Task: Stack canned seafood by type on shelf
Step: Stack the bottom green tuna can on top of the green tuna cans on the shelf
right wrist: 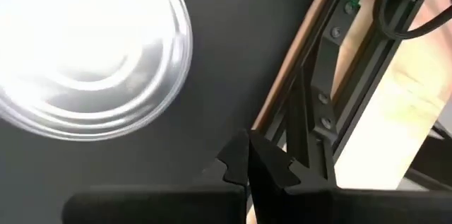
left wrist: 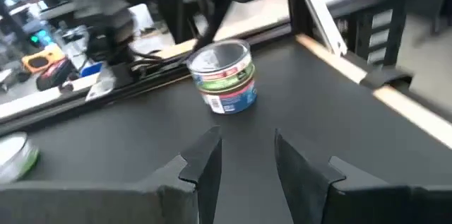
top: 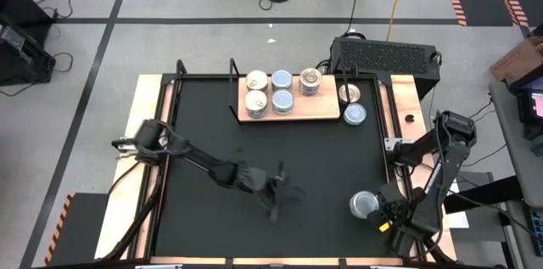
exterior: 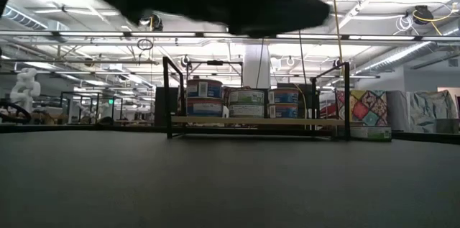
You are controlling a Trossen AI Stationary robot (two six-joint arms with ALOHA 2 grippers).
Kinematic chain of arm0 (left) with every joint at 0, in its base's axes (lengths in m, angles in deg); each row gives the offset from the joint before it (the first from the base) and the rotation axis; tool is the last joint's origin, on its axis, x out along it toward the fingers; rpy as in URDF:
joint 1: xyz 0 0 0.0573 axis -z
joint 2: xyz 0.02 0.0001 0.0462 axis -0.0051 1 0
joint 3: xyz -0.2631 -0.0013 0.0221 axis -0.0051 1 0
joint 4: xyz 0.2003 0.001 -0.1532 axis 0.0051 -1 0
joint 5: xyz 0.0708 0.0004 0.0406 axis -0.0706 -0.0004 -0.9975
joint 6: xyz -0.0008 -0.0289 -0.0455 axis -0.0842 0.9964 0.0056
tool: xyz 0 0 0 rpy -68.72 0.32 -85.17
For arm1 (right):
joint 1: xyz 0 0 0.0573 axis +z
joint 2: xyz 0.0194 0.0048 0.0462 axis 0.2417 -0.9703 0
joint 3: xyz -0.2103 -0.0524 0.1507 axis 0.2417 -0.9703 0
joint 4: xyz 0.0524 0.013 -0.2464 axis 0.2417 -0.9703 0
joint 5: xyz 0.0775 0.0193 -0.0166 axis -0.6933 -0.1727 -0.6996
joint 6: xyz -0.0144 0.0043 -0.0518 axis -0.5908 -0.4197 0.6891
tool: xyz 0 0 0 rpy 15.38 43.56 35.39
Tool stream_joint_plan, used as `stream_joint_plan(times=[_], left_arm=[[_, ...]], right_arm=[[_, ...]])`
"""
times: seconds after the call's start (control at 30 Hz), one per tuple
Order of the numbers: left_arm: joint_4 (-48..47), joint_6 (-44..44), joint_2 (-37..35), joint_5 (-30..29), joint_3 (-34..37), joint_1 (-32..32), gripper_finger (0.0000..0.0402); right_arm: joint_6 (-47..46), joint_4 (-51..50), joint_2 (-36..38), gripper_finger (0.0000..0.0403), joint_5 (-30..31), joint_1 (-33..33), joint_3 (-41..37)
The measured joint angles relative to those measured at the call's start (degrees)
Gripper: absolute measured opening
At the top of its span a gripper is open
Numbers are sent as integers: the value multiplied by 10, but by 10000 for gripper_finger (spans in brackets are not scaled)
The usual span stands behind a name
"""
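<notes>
You have one loose stack of two tins standing upright on the black tabletop (top: 204,133), near the right front corner and well apart from the shelf (top: 288,115). Its top faces straight up, so its axis is vertical and it offers no preferred side for a grasp.

The left gripper (left wrist: 240,155) sits near mid-table, towards the front. Its fingers stand apart, empty, and the left wrist view shows the stack directly ahead of the gap between them, with clear tabletop between. The left arm must travel to the robot's right to reach it.

The right gripper (right wrist: 247,160) is the nearer one: it sits just beside the stack at the table's right edge. Its fingers are pressed together, holding nothing, and the right wrist view shows the stack's silver top (right wrist: 85,47) off to one side of the tips, not between them.

My judgement: the left gripper is aligned and ready, the right is closer but closed and offset.

On the shelf, tins stand in five places along the board, the leftmost positions holding cream-white tops (top: 256,81) and pale blue tops (top: 282,79). In the low view they appear two high. Two more tins (top: 349,93) sit just off the shelf's right end.
</notes>
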Motion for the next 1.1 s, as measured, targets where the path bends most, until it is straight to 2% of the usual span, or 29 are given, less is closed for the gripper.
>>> stream_joint_plan(times=[0.13, 0.23, 0.37, 0.5, 0.63, 0.83, 1.0, 1.1], left_arm=[[-117, -86, 72, 1, -148, -1, 132], [-159, -158, 126, 1, -247, -2, 132], [-165, -257, 202, 9, -347, -3, 132], [-165, -333, 269, 10, -415, -7, 132], [-151, -368, 317, 9, -459, -17, 132], [-68, -411, 341, 33, -468, -24, 135], [-80, -412, 341, 54, -470, -28, 170], [-168, -406, 343, 53, -507, -28, 205]], right_arm=[[0, 12, -21, 0, -1, 8, -16], [1, 27, -34, 0, 6, 11, -27], [9, 41, -42, 0, 65, 16, -28], [17, 43, -44, 0, 103, 15, -28], [19, 51, -44, 0, 103, 16, -28], [28, 73, -44, 0, 105, 15, -28], [28, 84, -44, 0, 127, 15, -28], [27, 83, -44, 0, 134, 13, -28]])
